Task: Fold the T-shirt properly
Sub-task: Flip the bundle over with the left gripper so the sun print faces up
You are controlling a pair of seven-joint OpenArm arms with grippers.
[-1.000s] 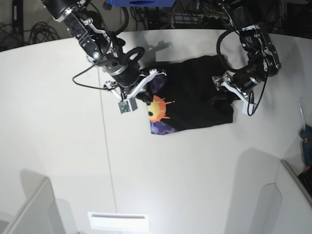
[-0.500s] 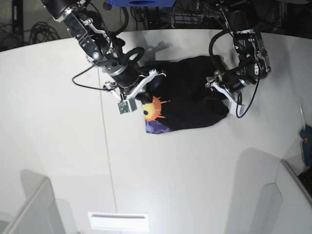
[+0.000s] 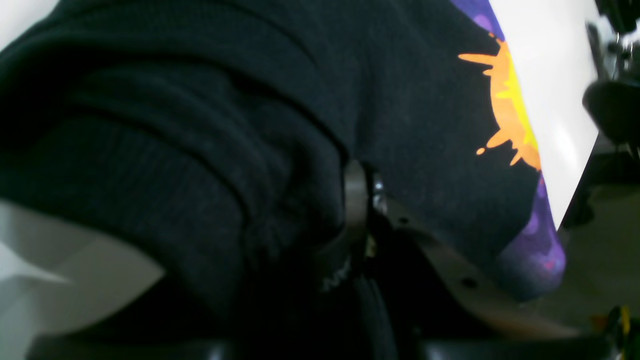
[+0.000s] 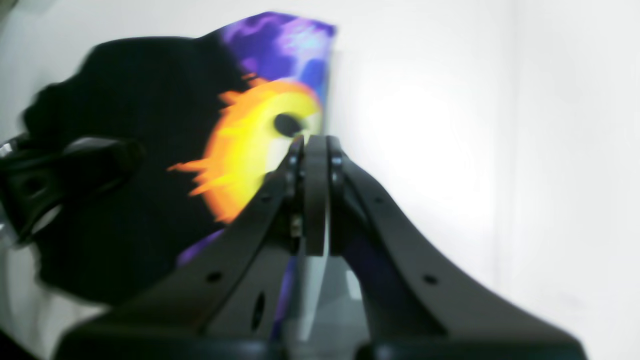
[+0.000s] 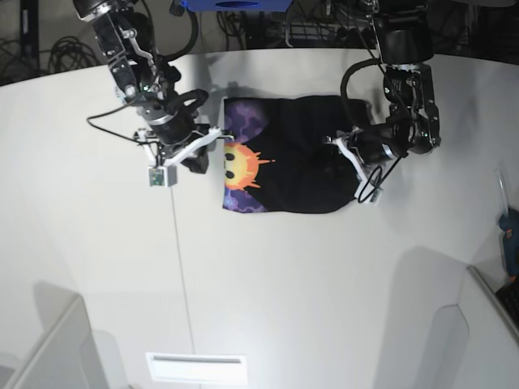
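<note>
White table (image 5: 268, 275), cables behind. The left gripper (image 5: 350, 156) pinches bunched T-shirt (image 5: 300, 162) cloth; the right gripper (image 4: 311, 145) is closed empty beside the sun print.

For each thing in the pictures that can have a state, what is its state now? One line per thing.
T-shirt: on the table, partly folded, sun-face print up at its edge nearest the right gripper, bunched at the left gripper.
Left gripper: at the bunched black cloth; the jaws grip it.
Right gripper: shut, holding nothing, beside the print edge.
</note>
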